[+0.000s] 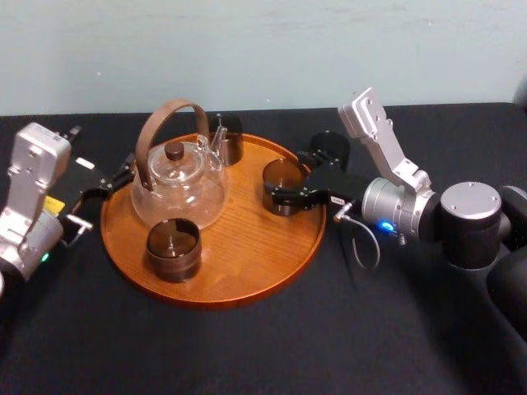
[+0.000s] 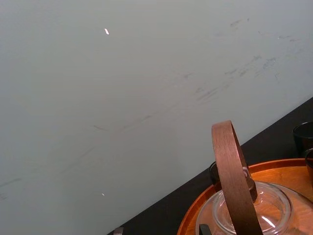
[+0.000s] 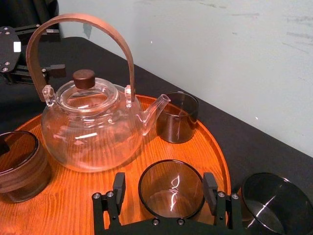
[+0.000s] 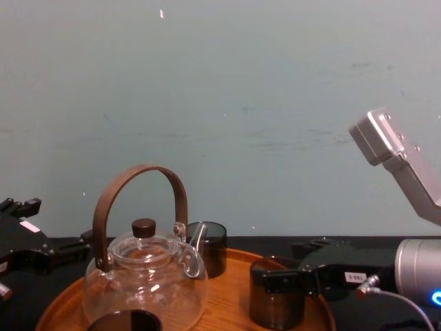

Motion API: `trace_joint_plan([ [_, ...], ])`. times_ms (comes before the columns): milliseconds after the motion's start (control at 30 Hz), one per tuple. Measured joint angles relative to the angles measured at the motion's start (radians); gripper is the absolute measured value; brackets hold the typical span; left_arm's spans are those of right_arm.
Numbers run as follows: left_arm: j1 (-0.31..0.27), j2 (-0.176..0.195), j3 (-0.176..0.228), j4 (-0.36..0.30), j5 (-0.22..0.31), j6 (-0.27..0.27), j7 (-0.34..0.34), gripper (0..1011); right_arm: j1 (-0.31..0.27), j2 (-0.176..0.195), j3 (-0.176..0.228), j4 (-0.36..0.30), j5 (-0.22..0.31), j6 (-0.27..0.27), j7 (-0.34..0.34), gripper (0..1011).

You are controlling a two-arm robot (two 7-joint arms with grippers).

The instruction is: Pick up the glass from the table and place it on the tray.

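1. Right wrist view tells it best: the glass [image 3: 171, 193] stands upright on the tray [image 3: 215, 147], at the tray's right edge, just inside the low rim.
2. Around it is the right gripper [image 3: 165, 187], its fingers [image 3: 120, 188] flanking the glass. One touches the wall, while a sliver of orange wood shows beside the other, so I read them as parted, not clamped.
3. Further out, the teapot [image 3: 93, 132] fills the tray's middle. A front glass [image 1: 173, 249] sits at the near-left edge, and a back glass [image 1: 225, 138] at the far edge by the spout.
4. A spare glass [image 3: 271, 203] sits on the worktop [image 1: 247, 354], just off the tray's right rim and just beside the gripper.
5. The left gripper [image 1: 111, 183] is parked off the tray's left edge.
6. Risks: a retreat with one finger in contact could drag or tip the glass over the rim. A careless pull-back could clip the spare glass too.
7. Hidden: the gripper's bar covers the glass's base, so I can't confirm it sits flat. Chest view also cuts off the tray's near edge.
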Motion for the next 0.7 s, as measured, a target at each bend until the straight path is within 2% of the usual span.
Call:
trace_joint_plan([
  [700, 0.0, 0.0, 0.0, 0.0, 0.0, 0.0, 0.0, 1001, 0.0, 0.0, 0.0, 0.0, 0.0, 0.0, 0.0, 1003],
])
